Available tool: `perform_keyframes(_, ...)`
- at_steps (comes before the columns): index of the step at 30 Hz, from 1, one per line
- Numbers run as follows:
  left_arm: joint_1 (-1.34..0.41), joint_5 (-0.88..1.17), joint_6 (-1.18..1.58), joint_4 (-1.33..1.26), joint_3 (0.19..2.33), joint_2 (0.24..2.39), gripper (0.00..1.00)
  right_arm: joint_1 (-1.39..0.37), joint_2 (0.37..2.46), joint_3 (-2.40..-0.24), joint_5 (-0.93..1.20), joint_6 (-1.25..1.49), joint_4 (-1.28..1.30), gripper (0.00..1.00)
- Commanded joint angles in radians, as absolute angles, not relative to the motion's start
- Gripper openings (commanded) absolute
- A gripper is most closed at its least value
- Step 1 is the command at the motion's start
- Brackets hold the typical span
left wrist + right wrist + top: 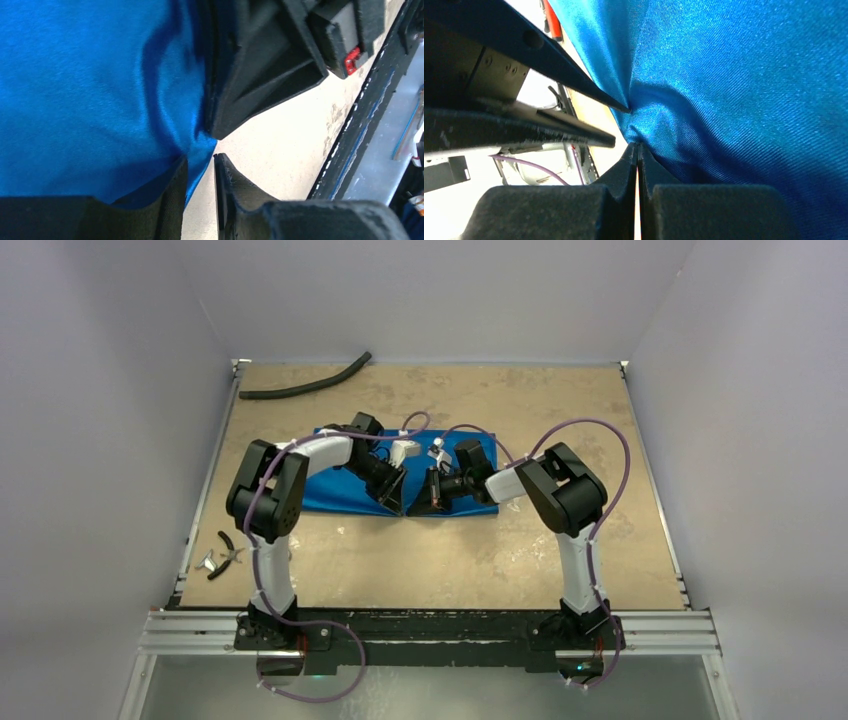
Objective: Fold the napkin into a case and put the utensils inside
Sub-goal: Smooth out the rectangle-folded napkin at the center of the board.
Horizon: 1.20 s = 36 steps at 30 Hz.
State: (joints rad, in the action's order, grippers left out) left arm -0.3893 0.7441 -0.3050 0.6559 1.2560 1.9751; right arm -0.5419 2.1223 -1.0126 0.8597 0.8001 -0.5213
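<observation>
The shiny blue napkin (322,496) lies spread on the table's middle, partly under both arms. Both grippers meet at its near edge. My left gripper (397,505) stands open. In the left wrist view (200,160) the napkin's near edge lies in the gap against the left finger (172,200), and bare table shows beside the other finger. My right gripper (426,502) is shut on the napkin's edge. In the right wrist view the cloth (749,100) puckers at its closed tips (638,145). The utensils are out of view.
A long black hose (310,381) lies at the far left of the table. Black-handled pliers (227,550) and a small silver tool (208,562) sit near the left edge. A metal rail (430,632) runs along the near edge.
</observation>
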Motion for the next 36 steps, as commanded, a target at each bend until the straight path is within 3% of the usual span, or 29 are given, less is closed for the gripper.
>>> perform_keyframes(1, -0.330, 0.824, -0.322, 0.750, 1.329, 2.030, 0.22, -0.532, 2.158, -0.986, 0.822, 0.754, -0.480, 0.00)
perform_keyframes(7, -0.230, 0.823, -0.433, 0.867, 1.342, 2.018, 0.16, -0.531, 2.170, -0.985, 0.820, 0.757, -0.490, 0.00)
perform_keyframes(29, -0.009, 0.357, -0.739, 0.935, 1.373, 1.907, 0.10, -0.517, 2.156, -0.980, 0.818, 0.727, -0.456, 0.00)
perform_keyframes(32, -0.002, 0.403, -0.712, 0.962, 1.429, 1.881, 0.12, -0.517, 2.154, -0.982, 0.818, 0.716, -0.450, 0.00)
perform_keyframes(36, -0.053, 0.619, -0.649, 1.053, 1.509, 1.865, 0.15, -0.517, 2.151, -0.987, 0.824, 0.701, -0.433, 0.00)
